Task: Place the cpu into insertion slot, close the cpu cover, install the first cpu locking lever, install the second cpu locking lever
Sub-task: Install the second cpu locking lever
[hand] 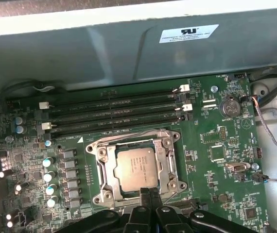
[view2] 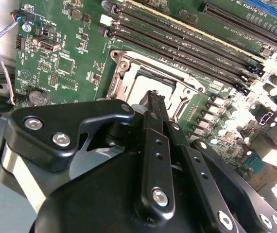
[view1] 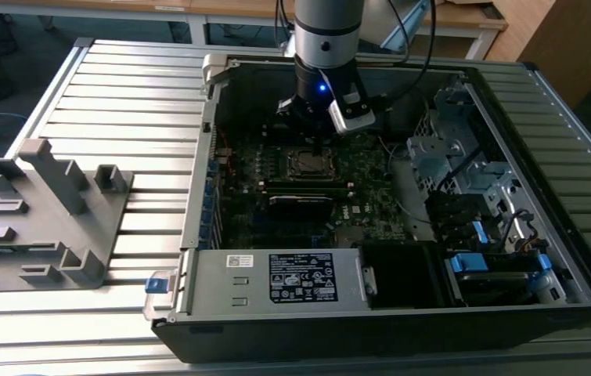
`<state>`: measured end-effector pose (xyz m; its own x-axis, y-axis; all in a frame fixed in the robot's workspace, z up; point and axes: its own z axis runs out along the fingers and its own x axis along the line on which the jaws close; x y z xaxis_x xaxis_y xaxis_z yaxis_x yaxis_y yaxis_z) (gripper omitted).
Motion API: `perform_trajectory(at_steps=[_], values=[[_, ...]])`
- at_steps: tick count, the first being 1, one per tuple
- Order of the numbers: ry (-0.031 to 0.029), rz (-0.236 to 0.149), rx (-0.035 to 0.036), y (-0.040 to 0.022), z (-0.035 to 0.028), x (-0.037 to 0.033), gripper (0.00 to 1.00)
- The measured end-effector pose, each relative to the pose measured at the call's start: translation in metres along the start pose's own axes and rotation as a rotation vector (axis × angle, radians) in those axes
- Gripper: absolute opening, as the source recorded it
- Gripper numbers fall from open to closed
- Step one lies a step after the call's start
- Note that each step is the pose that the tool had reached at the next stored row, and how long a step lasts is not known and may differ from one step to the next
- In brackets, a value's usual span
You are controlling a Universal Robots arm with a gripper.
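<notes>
The cpu [hand: 137,167], a small square chip with a dull grey top, lies in the insertion slot [hand: 176,138] on the green motherboard [hand: 216,145]. The silver cpu cover [hand: 105,170] lies flat around it, so the chip shows through its window. My gripper [hand: 148,191] hangs just above the socket's near edge with its black fingers pressed together and nothing between them. In the second wrist view the gripper [view2: 154,98] points down at the cover's rim [view2: 124,65]. In the exterior view the gripper [view1: 309,125] hangs over the socket [view1: 311,162] inside the open computer case.
Long black memory slots [hand: 114,116] run beside the socket, and a row of capacitors [hand: 48,177] stands on its other side. The case wall [hand: 129,48] rises behind the board. Drive cages and cables [view1: 463,180] fill the exterior view's right. A grey fixture [view1: 45,211] sits outside the case.
</notes>
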<state>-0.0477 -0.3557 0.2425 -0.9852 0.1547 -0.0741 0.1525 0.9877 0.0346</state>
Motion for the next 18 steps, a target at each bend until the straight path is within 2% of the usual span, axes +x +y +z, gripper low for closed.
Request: perform_trajectory(at_steps=[7,18], values=[[0.0000,0.000,0.0000,-0.0016,-0.0001,-0.0003,0.11],[0.0000,0.000,-0.0001,-0.0116,-0.0003,-0.0018,0.11]])
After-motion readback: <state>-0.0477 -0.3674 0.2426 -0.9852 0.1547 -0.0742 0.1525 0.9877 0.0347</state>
